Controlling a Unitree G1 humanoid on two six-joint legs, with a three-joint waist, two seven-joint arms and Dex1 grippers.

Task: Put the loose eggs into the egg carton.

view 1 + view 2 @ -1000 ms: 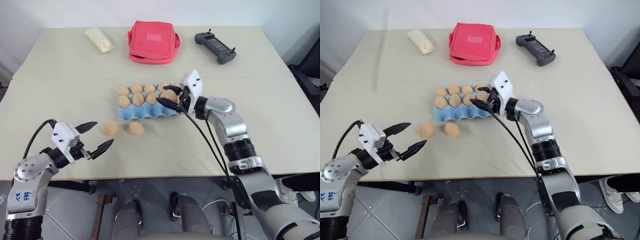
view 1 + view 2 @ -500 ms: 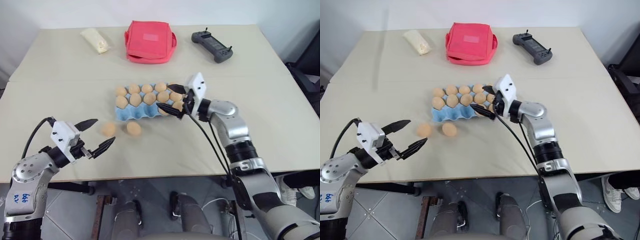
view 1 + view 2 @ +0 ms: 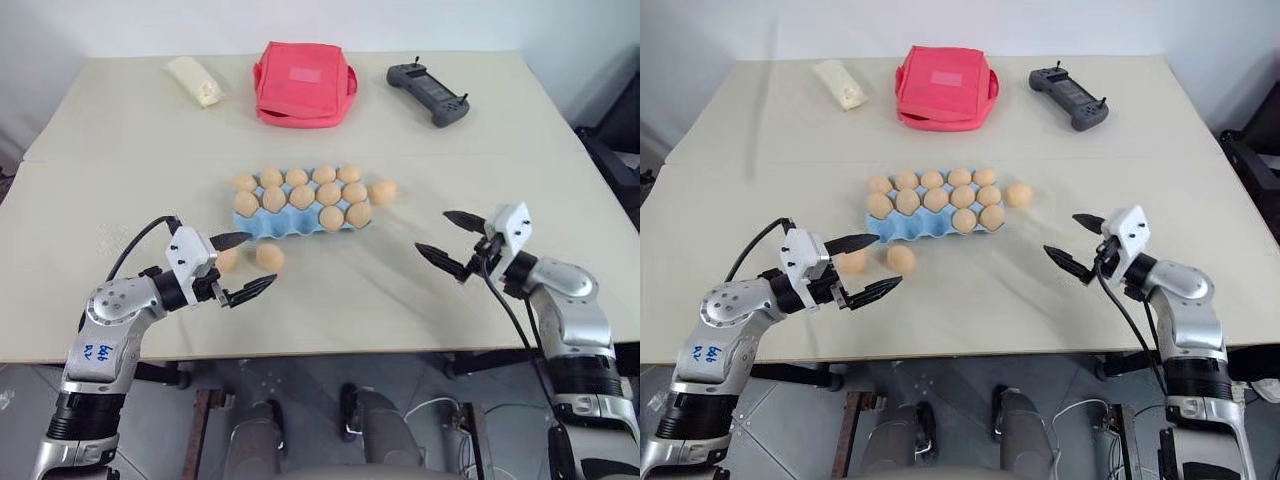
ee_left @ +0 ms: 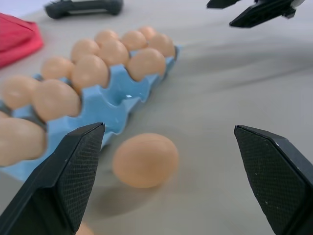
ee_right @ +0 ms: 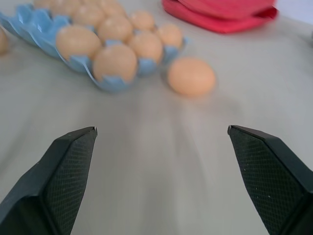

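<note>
As the eggs lie now, progress: the job looks largely done but not finished.
Filled: the light blue moulded egg carton (image 3: 282, 228) holds about twelve smooth tan-brown eggs; its two far rows look full, and the near row has two at the end toward the right pincer.
Left to do: three loose eggs lie on the pale worktop (image 3: 420, 120), and the rest of the carton's near row shows bare blue cups, seemingly enough for them.
Left pincer (image 3: 261, 259): fingers spread wide and empty, pointing level along the worktop toward the carton's near edge.
First loose egg (image 4: 145, 160): just ahead of the left pincer, in line with the gap between its fingers and apart from both. It lies on its side, long axis across that gap, close to the carton's near wall.
Second loose egg (image 3: 850, 262): beside the first, partly hidden behind the left pincer's fingers; I cannot tell which way it points.
Right pincer (image 3: 432, 230): fingers spread wide, holding nothing, well apart from the carton.
Third loose egg (image 5: 191, 76): ahead of the right pincer, just beside the carton's end wall, on its side with its long axis across the pincer's line.
Carton axis: its long side runs from the left pincer's side to the right pincer's side, and the eggs in it stand on end.
Likely next: the first loose egg, judging by the left pincer's aim.
</note>
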